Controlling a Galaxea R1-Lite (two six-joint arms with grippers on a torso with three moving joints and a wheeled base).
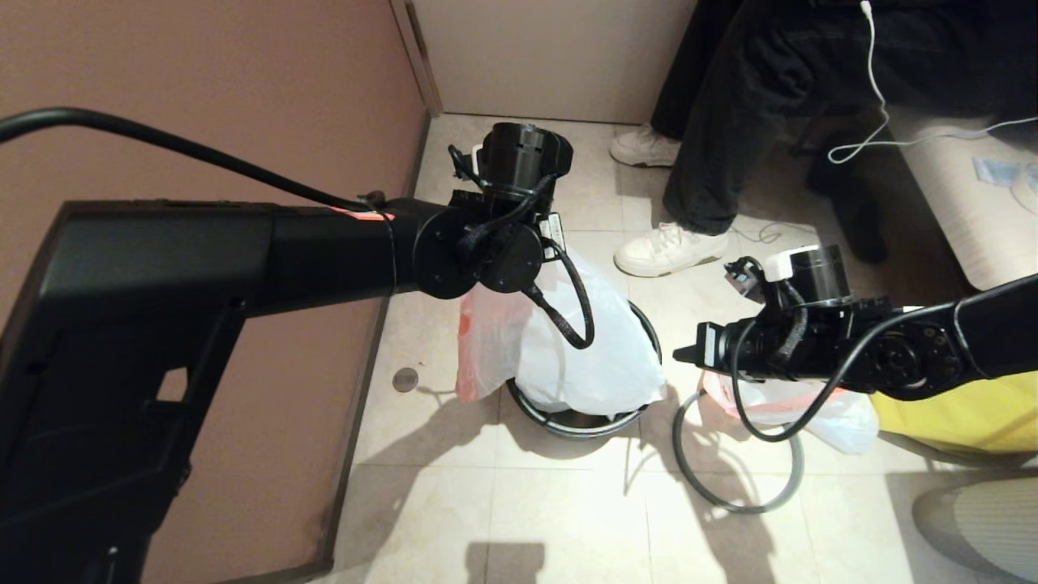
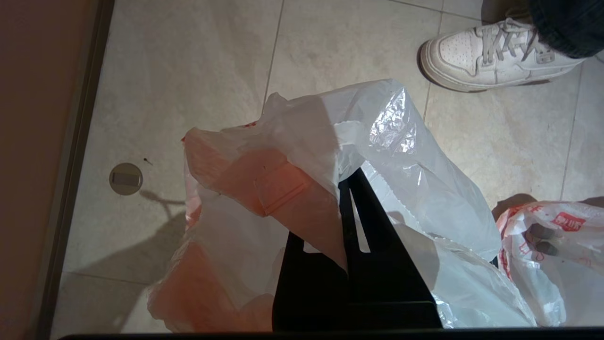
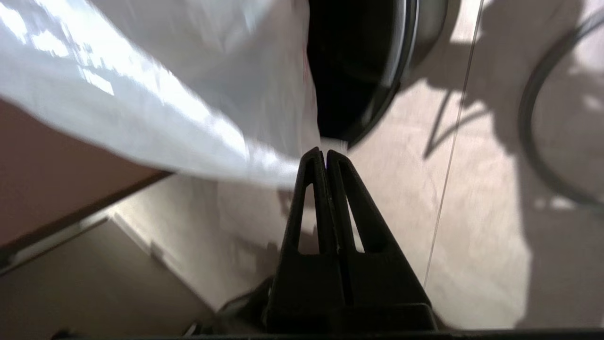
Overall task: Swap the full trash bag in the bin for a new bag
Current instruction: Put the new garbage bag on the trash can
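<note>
Left hand [image 2: 351, 198], clenched on the new bag [image 1: 600, 357], should lower it into the bin [image 1: 580, 422]; right hand [image 3: 325, 158], clenched empty, could spread the rim.

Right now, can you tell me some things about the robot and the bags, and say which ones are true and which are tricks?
1. The left gripper is pinching the new bag. True.
2. The grey hoop sits on the bin. False: it lies on the floor beside the bin.
3. The full trash bag is inside the bin. False: it lies on the floor near the yellow bag.
4. The right gripper holds nothing, fingers together. True.
</note>
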